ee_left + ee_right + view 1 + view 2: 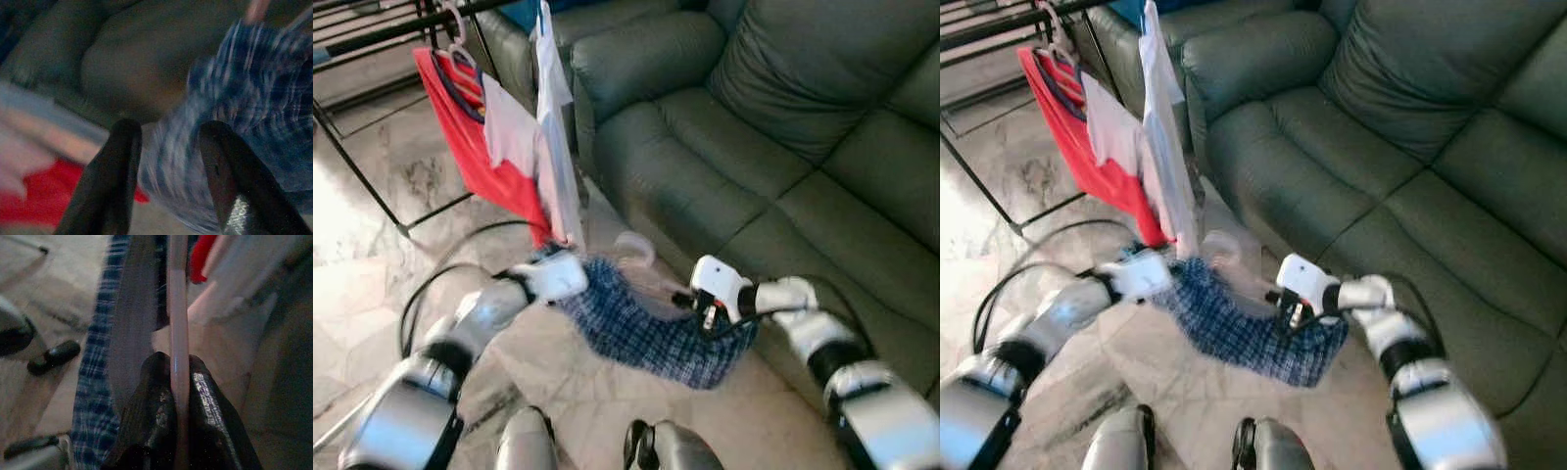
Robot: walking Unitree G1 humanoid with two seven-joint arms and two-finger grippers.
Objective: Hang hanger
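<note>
Right end effector (178, 377) pinching pink hanger (177, 308), bar running straight ahead

Blurred, dim close-up along left gripper (168, 181). Two black fingers (105, 186) spread apart, gap between them showing blue-and-white plaid cloth (244, 112). Plaid cloth draped beyond and partly behind one finger, hanging just beside dark green sofa cushion (132, 63). Pale pinkish hanger tip (257, 10) poking up at cloth's upper edge. Red fabric (44, 196) low beside other finger, pale pinkish-white fabric (34, 132) just above it. Contact between fingers and cloth unclear.
</note>
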